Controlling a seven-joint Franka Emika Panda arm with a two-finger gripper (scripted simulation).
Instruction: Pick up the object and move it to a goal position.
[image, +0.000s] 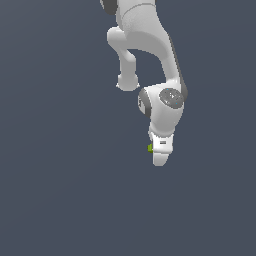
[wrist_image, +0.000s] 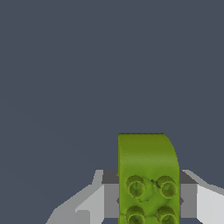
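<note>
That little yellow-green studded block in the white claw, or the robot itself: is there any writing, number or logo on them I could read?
None: no readable text in either view.
The yellow-green studded block bears only round studs, no letters.
The white robot arm and its gripper show plain white and grey surfaces; no label or logo can be made out.

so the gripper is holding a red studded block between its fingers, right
Not quite: the studded block between the fingers of the gripper is yellow-green, not red. The wrist view shows its colour clearly.
</note>
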